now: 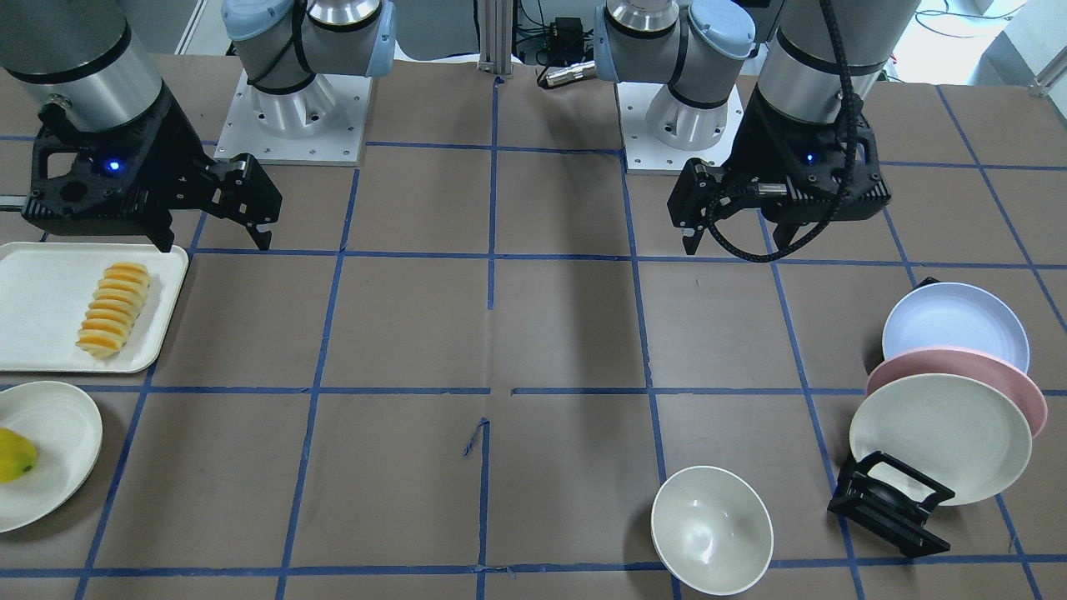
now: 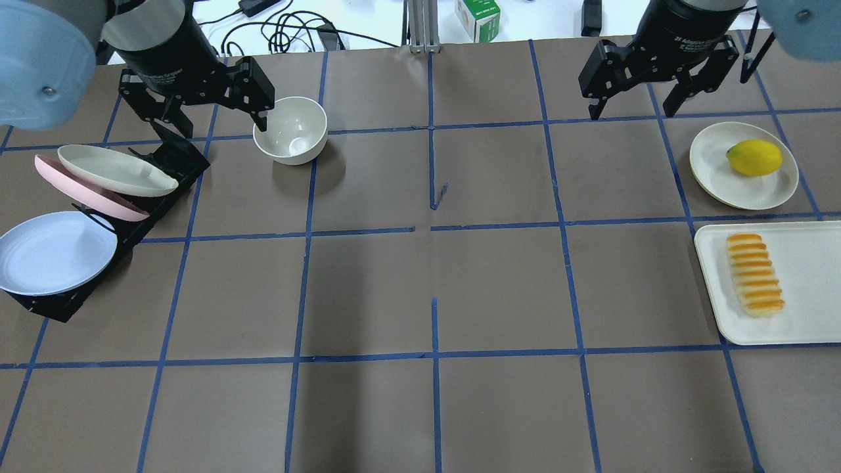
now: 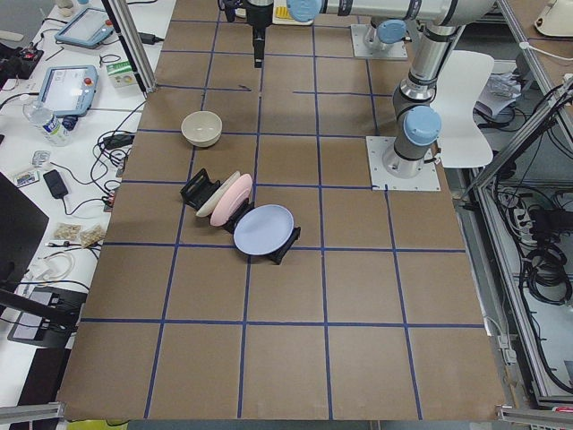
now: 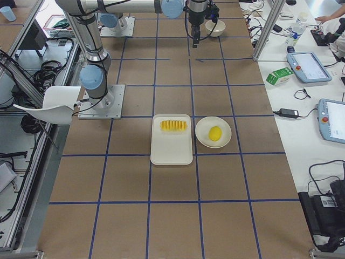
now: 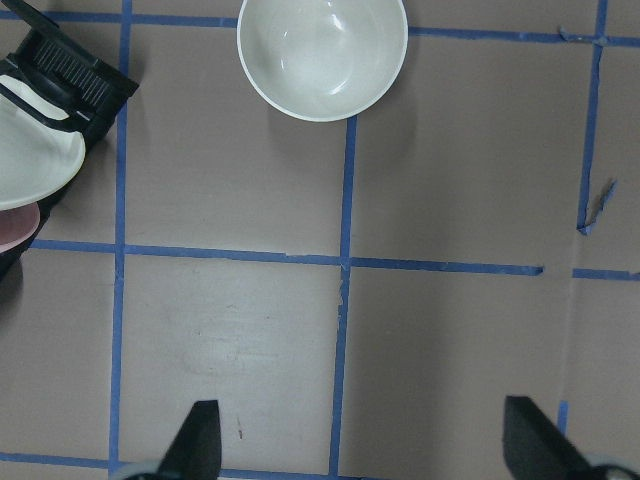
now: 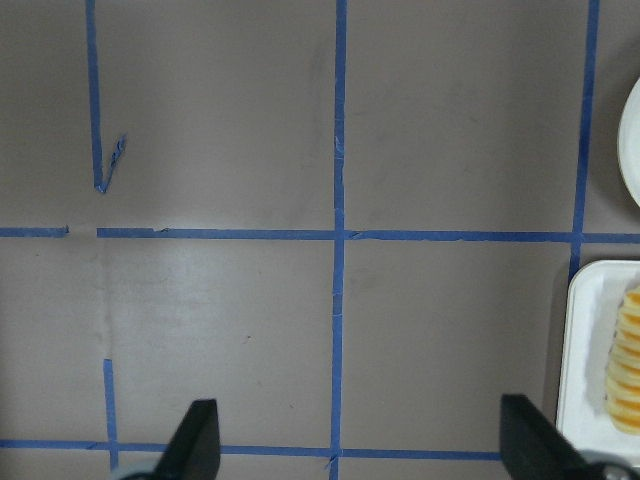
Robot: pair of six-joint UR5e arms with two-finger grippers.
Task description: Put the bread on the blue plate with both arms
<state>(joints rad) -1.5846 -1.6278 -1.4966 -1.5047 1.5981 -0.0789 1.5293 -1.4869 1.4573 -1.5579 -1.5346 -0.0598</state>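
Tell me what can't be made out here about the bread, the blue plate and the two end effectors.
Bread: in the right wrist view the right edge cuts it off; its underside rests hidden on the white tray everywhere.
Blue plate: in the front-facing view the pink plate hides its lower part.
Left end effector and right end effector: wrist views show fingertips only, the bottom edge cuts off the rest.

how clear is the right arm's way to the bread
Probably yes: the bread lies alone on the white tray on that arm's side, and nothing stands between it and the arm's open fingers.
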